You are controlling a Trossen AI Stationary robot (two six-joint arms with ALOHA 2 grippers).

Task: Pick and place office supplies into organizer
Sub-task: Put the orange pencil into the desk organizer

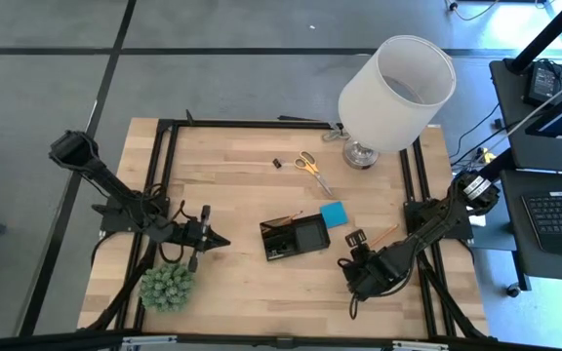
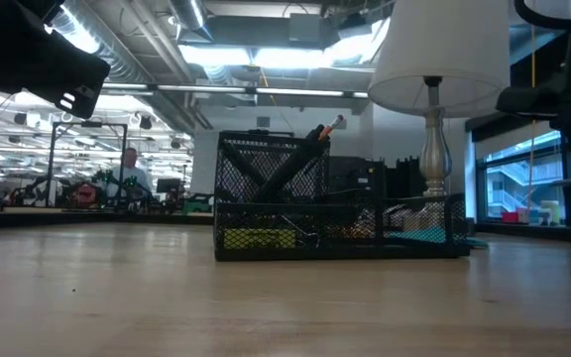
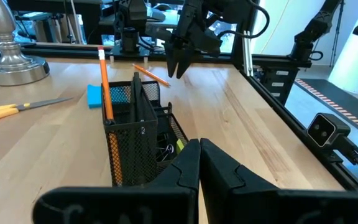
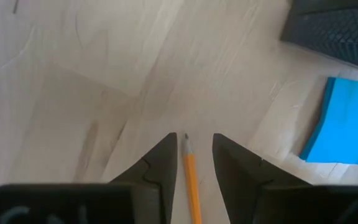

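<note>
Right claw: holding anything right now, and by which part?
The right claw hovers part open above an orange pencil, near its tip end. It grips nothing; the pencil lies on the table. The left claw is shut and empty.
</note>
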